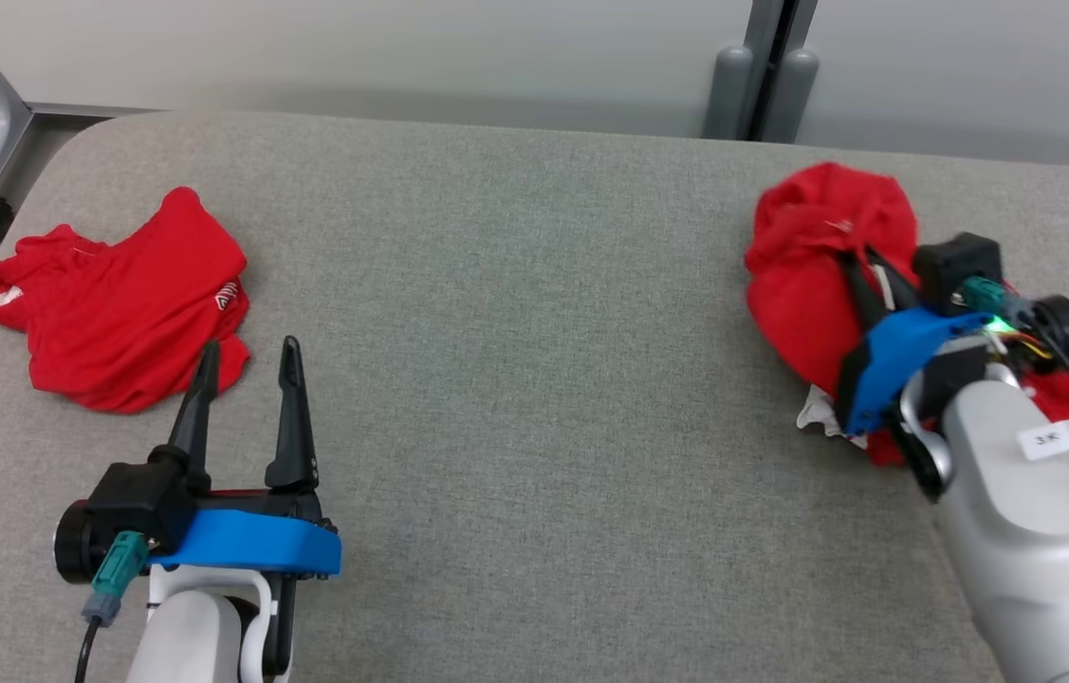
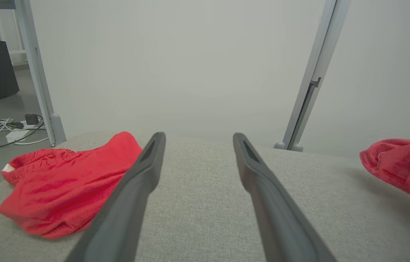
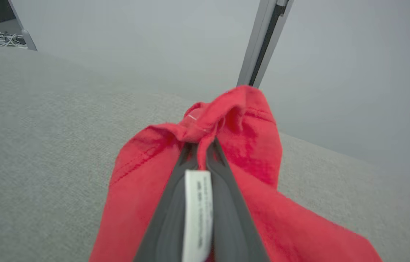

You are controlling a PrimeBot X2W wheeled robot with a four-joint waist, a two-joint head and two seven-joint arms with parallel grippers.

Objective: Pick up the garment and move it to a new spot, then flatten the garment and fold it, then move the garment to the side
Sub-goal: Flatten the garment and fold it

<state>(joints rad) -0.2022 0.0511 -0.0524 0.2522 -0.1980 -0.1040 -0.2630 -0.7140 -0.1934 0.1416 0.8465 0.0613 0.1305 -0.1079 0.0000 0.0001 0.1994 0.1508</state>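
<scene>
A grey cloth table [image 1: 515, 313] meets pale wall panels [image 1: 354, 47] joined at a post [image 1: 762, 71]. Near the post, the right gripper [image 1: 864, 258] pinches a bunched red garment [image 1: 809, 237]. Far left of the post, the left gripper [image 1: 249, 346], jaws apart, hangs beside a 2nd garment [image 1: 117, 304].

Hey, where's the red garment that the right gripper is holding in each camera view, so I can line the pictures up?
Head view: the garment sits at the right, bunched around the right gripper.
Left wrist view: the garment is at the far right edge.
Right wrist view: the garment is in the centre, pinched in that gripper.
Shared landmark: the grey post at the back.
</scene>
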